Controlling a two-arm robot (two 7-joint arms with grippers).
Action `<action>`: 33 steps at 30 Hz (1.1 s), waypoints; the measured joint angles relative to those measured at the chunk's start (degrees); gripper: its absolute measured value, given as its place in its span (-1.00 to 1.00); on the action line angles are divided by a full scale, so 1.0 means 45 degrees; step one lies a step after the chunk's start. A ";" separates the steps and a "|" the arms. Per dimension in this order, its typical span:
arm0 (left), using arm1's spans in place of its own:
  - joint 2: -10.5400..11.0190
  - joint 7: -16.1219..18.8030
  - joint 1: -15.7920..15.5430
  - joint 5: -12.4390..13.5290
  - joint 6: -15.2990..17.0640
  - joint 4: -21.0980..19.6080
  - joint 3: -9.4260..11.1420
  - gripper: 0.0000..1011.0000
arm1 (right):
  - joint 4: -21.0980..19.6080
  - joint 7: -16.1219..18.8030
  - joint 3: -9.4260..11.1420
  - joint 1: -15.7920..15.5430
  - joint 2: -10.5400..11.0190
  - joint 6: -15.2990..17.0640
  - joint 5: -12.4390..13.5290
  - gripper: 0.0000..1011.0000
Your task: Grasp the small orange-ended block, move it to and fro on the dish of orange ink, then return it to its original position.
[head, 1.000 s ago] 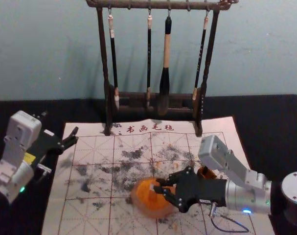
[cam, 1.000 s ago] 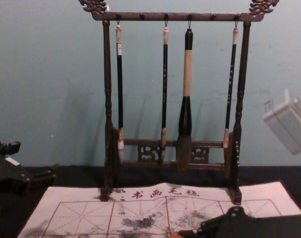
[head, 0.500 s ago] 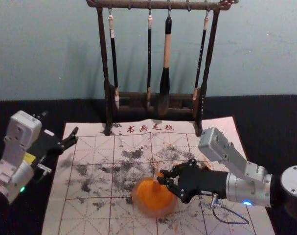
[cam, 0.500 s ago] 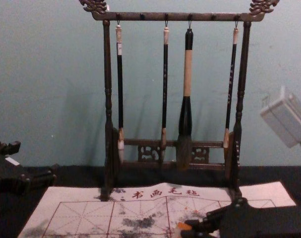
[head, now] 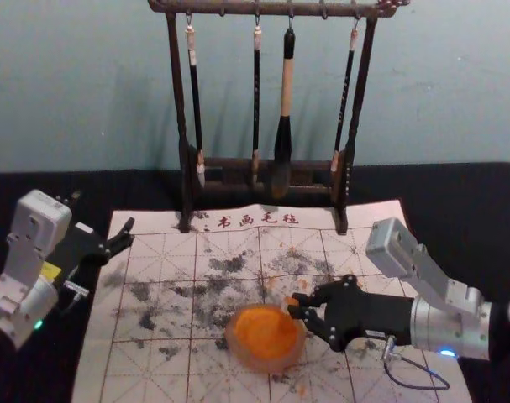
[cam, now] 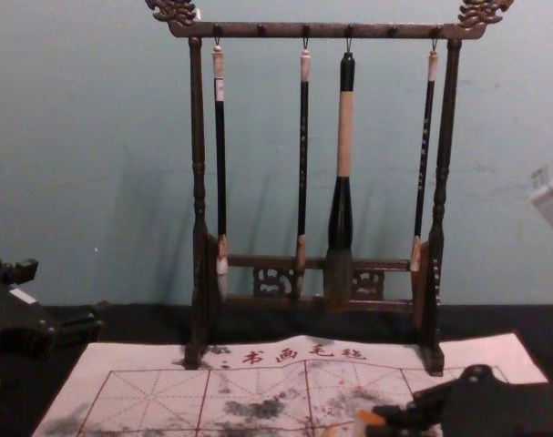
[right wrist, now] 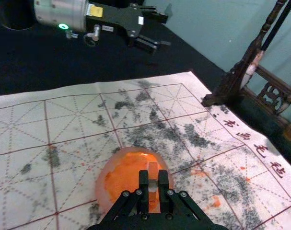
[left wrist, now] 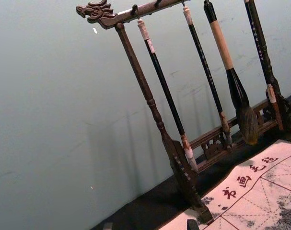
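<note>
Near the right rim of the orange ink dish [head: 265, 363], my right gripper [head: 296, 309] holds the small block [head: 290, 301], whose orange end sticks out past the fingertips. From the right wrist, the gripper [right wrist: 153, 181] is shut on the block [right wrist: 153, 167], which has a pale middle, with the dish [right wrist: 101, 184] behind it. The chest view has the block [cam: 371, 418] low, above the mat. My left gripper [head: 130, 233] is parked open at the mat's left edge; its tips [left wrist: 150, 225] stand wide apart in its wrist view.
A dark wooden rack [head: 186, 180] with several hanging brushes stands at the back of the mat [head: 145, 369], in front of the wall. The mat has a printed grid and grey and orange stains. Black cloth [head: 473, 218] surrounds the mat.
My right gripper has drawn back from over the dish toward the robot's right, carrying the block to the dish's right rim. The left arm has stayed still.
</note>
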 joint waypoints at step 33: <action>0.0000 0.0000 0.0001 0.0000 0.0000 0.0000 -0.0001 0.98 | -0.0341 0.0299 -0.0755 0.0141 -0.0166 -0.0060 -0.0268 -0.84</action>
